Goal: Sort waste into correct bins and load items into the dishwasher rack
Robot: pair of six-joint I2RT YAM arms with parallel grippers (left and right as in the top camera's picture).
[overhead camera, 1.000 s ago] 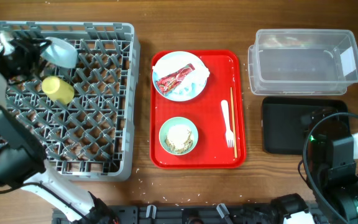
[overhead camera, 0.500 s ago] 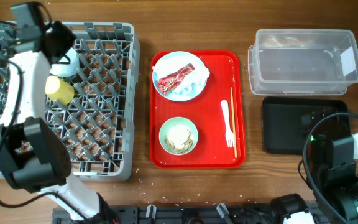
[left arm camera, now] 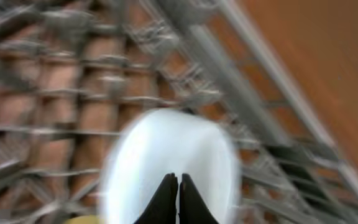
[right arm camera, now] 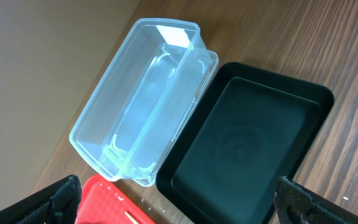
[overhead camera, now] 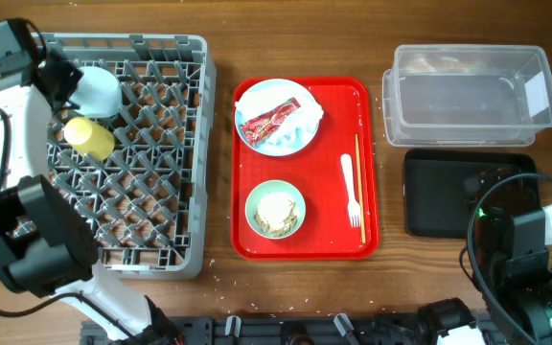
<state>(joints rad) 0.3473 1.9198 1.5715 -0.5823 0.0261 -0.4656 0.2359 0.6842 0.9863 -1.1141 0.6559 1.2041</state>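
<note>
The grey dishwasher rack (overhead camera: 151, 192) holds a pale mint bowl (overhead camera: 99, 88) and a yellow cup (overhead camera: 89, 137) at its back left. My left gripper (overhead camera: 65, 82) hovers just left of the bowl. In the left wrist view the left gripper (left arm camera: 178, 182) is shut and empty over the bowl (left arm camera: 166, 155). On the red tray sit a blue plate (overhead camera: 290, 142) with wrapper (overhead camera: 269, 120) and napkin (overhead camera: 310, 110), a mint bowl (overhead camera: 276, 210) of scraps, a fork (overhead camera: 351, 187) and a chopstick (overhead camera: 357, 172). My right gripper (right arm camera: 182, 208) stands wide open near the clear tub (right arm camera: 138, 99) and black tray (right arm camera: 241, 143).
The red tray (overhead camera: 257, 244) lies mid-table between the rack and the bins. The clear tub (overhead camera: 468, 86) sits at the back right, with the black tray (overhead camera: 439, 192) in front of it. My right arm (overhead camera: 525, 254) fills the front right corner. Crumbs dot the table near the rack's front.
My left gripper has let go of the bowl, shut its jaws and swung about above the rack's back-left corner. The bowl now lies flatter in the rack. The right arm has not moved.
</note>
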